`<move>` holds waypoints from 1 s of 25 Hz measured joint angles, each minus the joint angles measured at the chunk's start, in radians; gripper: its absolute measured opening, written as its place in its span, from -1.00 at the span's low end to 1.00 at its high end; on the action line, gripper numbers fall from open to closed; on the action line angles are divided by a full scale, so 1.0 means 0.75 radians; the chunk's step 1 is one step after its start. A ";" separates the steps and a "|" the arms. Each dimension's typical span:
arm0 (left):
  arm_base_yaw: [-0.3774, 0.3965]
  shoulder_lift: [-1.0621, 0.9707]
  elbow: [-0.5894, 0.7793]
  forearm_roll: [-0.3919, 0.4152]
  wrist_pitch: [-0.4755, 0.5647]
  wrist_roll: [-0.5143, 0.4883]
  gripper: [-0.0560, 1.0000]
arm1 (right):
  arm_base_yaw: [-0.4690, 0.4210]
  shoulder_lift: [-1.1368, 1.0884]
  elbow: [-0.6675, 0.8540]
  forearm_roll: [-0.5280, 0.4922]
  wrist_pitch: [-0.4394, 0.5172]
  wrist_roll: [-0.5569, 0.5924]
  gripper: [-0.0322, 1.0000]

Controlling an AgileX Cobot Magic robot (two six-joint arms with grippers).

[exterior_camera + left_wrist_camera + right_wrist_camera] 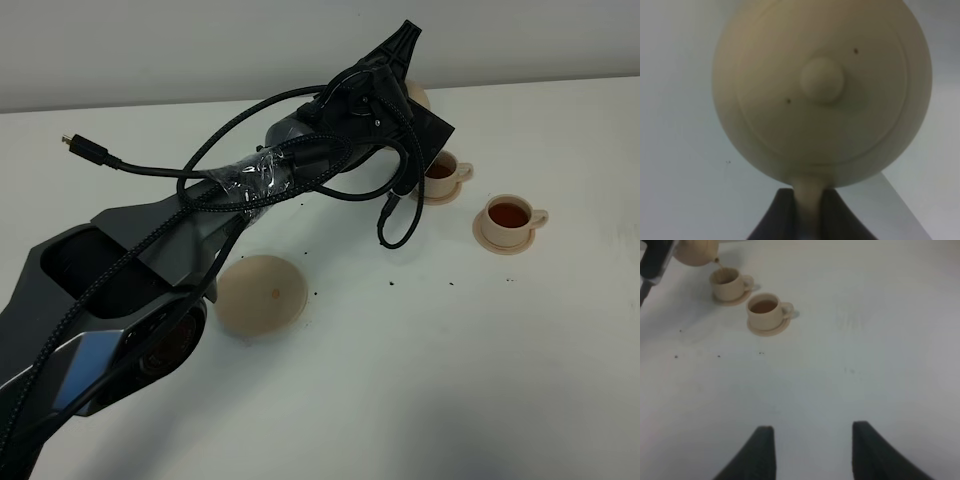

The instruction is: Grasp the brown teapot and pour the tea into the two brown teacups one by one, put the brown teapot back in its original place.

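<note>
Nearest the camera, the right gripper (pixel 810 452) is idling with fingers parted over bare worktop (pixel 850 355). Beyond, the empty saucer (pixel 262 294) is waiting. Farthest, at one o'clock, the left gripper (pixel 807 212) is clamping the brown teapot (pixel 822 90) by its handle, apparently pouring into the far teacup (pixel 727 284); smooth, brittle ware, likely slippery.

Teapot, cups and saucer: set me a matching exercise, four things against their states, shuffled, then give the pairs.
Things:
1. teapot
2. cup nearest the teapot
3. cup farther from the teapot
4. large saucer

States:
A. bare, nothing standing on it
B. under the spout, tea in it
C. held by its handle in the left gripper
D. full of tea, standing on its own small saucer, away from the spout

Pairs: 1-C, 2-B, 3-D, 4-A
</note>
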 joint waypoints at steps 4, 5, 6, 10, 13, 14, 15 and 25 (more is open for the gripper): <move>0.000 0.000 0.000 0.000 0.000 0.004 -0.60 | 0.000 0.000 0.000 0.000 0.000 0.000 -0.19; 0.000 0.000 0.000 0.000 0.000 0.005 -0.60 | 0.000 0.000 0.000 0.000 0.000 0.000 -0.19; 0.000 0.000 0.000 0.000 0.000 0.005 -0.60 | 0.000 0.000 0.000 0.000 0.000 0.000 -0.19; 0.000 0.000 0.000 0.001 -0.002 0.005 -0.60 | 0.000 0.000 0.000 0.000 0.000 0.000 -0.19; 0.000 0.000 0.000 0.004 -0.008 0.006 -0.60 | 0.000 0.000 0.000 0.000 0.000 0.000 -0.19; 0.000 0.000 0.000 0.004 -0.009 0.007 -0.60 | 0.000 0.000 0.000 0.000 0.000 0.000 -0.19; 0.000 0.000 0.000 0.004 -0.010 0.012 -0.60 | 0.000 0.000 0.000 0.000 0.000 0.000 -0.19; 0.000 0.000 0.000 0.006 -0.045 0.073 -0.60 | 0.000 0.000 0.000 0.000 0.000 0.000 -0.19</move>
